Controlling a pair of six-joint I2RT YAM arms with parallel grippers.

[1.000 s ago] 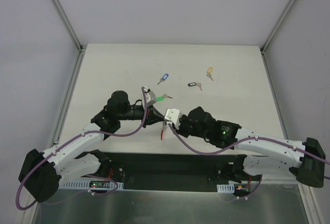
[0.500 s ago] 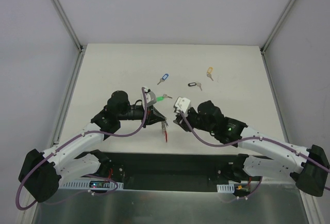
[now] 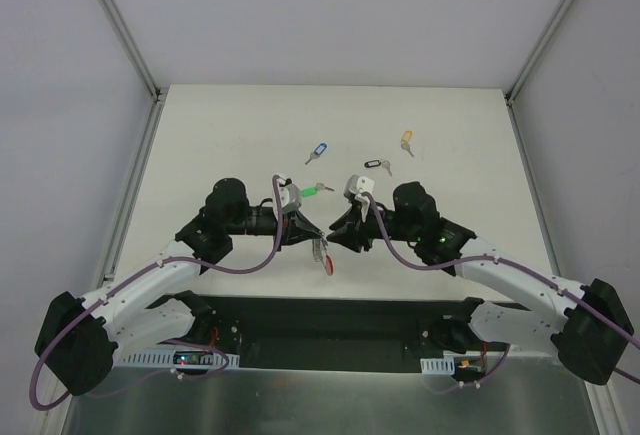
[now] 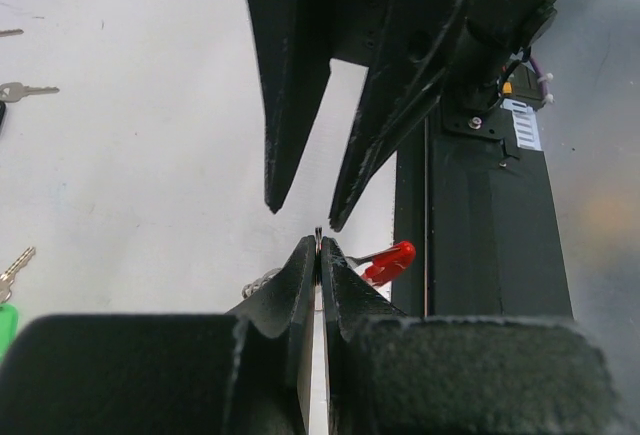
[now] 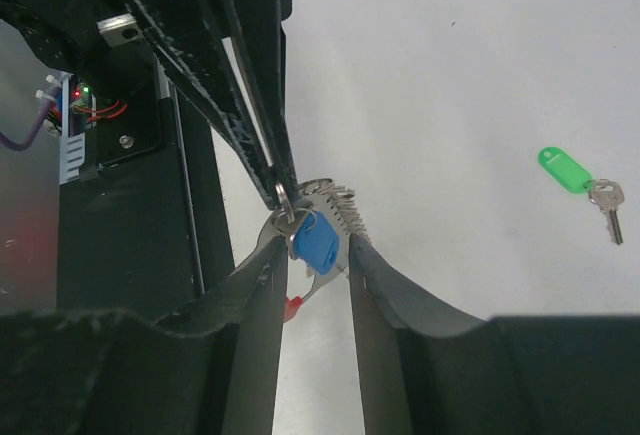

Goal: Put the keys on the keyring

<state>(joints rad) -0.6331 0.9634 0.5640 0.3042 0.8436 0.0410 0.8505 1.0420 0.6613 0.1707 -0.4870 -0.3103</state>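
Holding the keyring (image 5: 338, 207) pinched tight in the left gripper (image 4: 318, 245) toward 6 o'clock on the table (image 3: 220, 135), with one blue key (image 5: 318, 240) hanging on it between the let-go, parted right gripper (image 5: 312, 250), then probably reaching toward 12 o'clock to pick up the green key (image 3: 316, 189).

1. The left gripper (image 3: 308, 231) and the right gripper (image 3: 338, 233) face each other tip to tip over the near middle of the table (image 3: 470, 135).
2. The keyring (image 3: 322, 251) hangs between them from the left gripper's tips (partly hidden from above).
3. The hanging key (image 5: 315, 240) sits at the keyring, between the right gripper's fingers.
4. Behind the grippers, on the table:
   - the nearest key (image 3: 318, 189) lies just beyond the left gripper;
   - the far-left key (image 3: 316, 152) lies behind it;
   - the middle key (image 3: 378, 165) lies to their right;
   - the far-right key (image 3: 406, 141) lies furthest back.
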